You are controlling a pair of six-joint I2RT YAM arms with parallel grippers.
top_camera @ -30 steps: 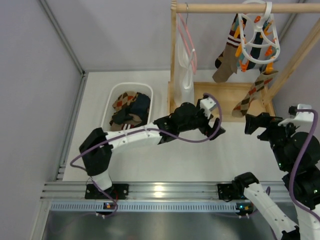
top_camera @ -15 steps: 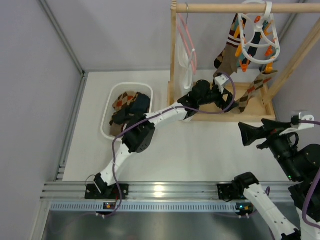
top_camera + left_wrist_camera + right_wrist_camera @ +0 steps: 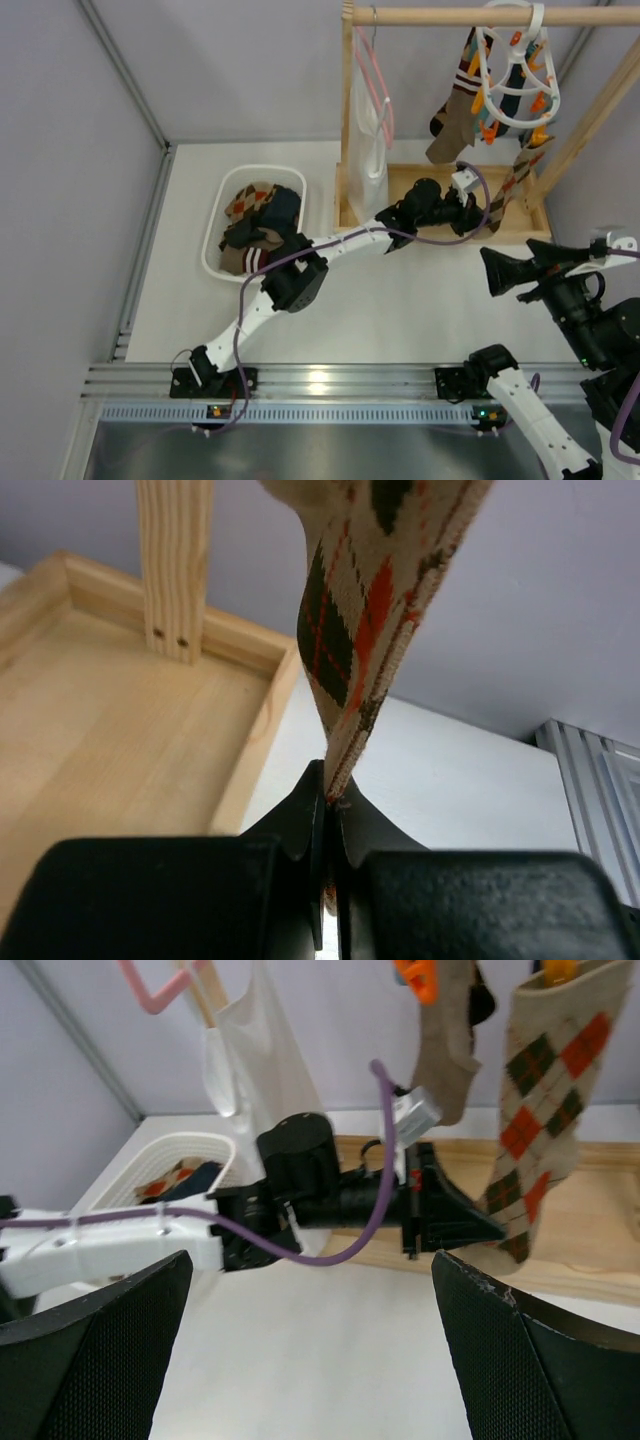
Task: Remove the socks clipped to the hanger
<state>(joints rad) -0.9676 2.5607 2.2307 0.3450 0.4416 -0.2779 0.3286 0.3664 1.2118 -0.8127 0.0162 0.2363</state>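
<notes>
Argyle sock (image 3: 370, 610) hangs long and straight above the left gripper (image 3: 328, 798), which is squeezed tight on its bottom end, while its top stays pinned high up on the hanger (image 3: 515, 121).

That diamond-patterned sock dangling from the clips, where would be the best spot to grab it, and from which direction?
Probably its loose bottom end, from the side. The sock hangs flat and straight down from a clip at its top, so a pinch across the thin fabric allows a downward pull. The left gripper is shut there.
</notes>
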